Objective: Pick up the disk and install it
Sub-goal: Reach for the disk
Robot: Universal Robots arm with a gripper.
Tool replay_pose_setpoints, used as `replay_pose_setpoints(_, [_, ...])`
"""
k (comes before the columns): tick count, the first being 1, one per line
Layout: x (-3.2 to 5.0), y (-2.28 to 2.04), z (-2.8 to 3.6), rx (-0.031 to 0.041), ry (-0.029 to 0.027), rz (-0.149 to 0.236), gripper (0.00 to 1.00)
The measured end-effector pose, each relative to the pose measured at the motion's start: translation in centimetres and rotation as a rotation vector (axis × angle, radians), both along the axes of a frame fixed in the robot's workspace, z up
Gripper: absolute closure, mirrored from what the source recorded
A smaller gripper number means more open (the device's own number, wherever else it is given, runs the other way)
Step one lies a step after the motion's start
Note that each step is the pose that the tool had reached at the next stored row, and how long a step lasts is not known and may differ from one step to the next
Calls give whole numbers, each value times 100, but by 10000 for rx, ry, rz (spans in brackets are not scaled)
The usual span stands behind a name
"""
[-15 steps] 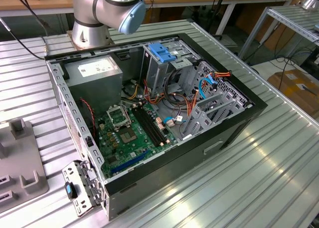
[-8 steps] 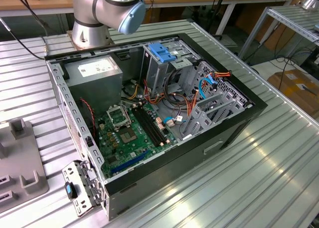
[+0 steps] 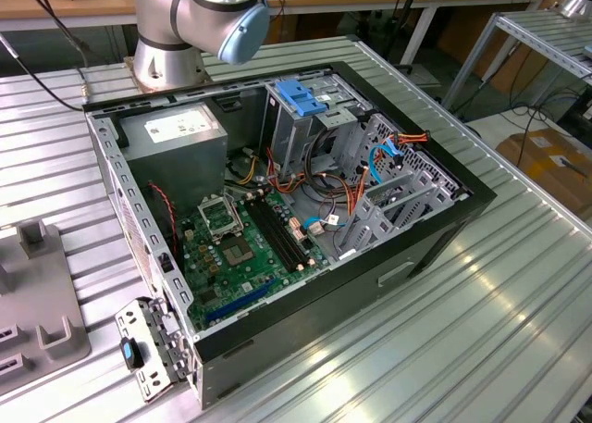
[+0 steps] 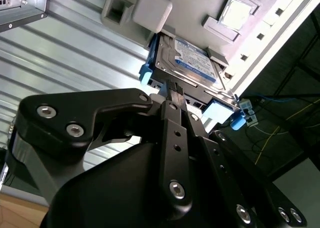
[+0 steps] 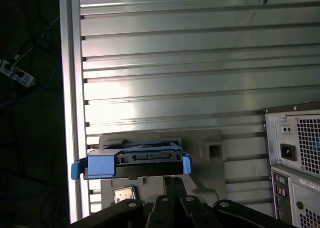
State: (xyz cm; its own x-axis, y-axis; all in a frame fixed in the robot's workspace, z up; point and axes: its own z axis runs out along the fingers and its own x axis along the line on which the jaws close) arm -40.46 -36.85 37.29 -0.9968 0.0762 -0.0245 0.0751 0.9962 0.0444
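Nearest you, the claw (image 4: 172, 88): its tip sits right at the near edge of the disk (image 4: 192, 61). It is shut, and holds nothing. The disk stands on end, label showing, with a blue carrier round it, seated in a grey holder (image 4: 150, 8) on the ribbed metal worktop (image 4: 75, 48). Farther along the worktop, apart from the holder, is the computer case (image 5: 295, 158). In the exterior view it lies open, with a blue-topped drive cage (image 3: 301, 99) inside.

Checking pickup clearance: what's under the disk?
The disk stands on a grey fixture plate with raised blocks, itself on the ribbed metal table. The plate's surface directly beneath the disk is covered, so any pocket or supports there can't be seen.
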Motion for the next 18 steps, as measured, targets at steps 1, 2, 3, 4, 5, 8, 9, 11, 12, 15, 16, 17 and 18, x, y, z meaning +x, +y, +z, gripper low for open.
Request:
replay_pose_setpoints(1, [-2, 0, 0, 0, 0, 0, 89])
replay_pose_setpoints(2, [-7, 0, 0, 0, 0, 0, 89])
replay_pose_setpoints(3, [-9, 0, 0, -1, 1, 0, 89])
replay_pose_setpoints(4, [-9, 0, 0, 0, 0, 0, 89])
replay_pose_setpoints(5, [-10, 0, 0, 0, 1, 0, 89])
replay_pose_setpoints(8, [-10, 0, 0, 0, 1, 0, 89])
replay_pose_setpoints(9, [-10, 0, 0, 0, 0, 0, 89])
replay_pose_setpoints(11, [-10, 0, 0, 0, 1, 0, 89])
replay_pose_setpoints(12, [-11, 0, -1, 0, -1, 0, 89])
replay_pose_setpoints(15, [-40, 6, -6, 0, -1, 0, 89])
replay_pose_setpoints(16, [-53, 10, -7, 0, 0, -1, 89])
replay_pose_setpoints(17, [-70, 14, -7, -1, 0, -1, 89])
replay_pose_setpoints(18, [-88, 18, -9, -1, 1, 0, 89])
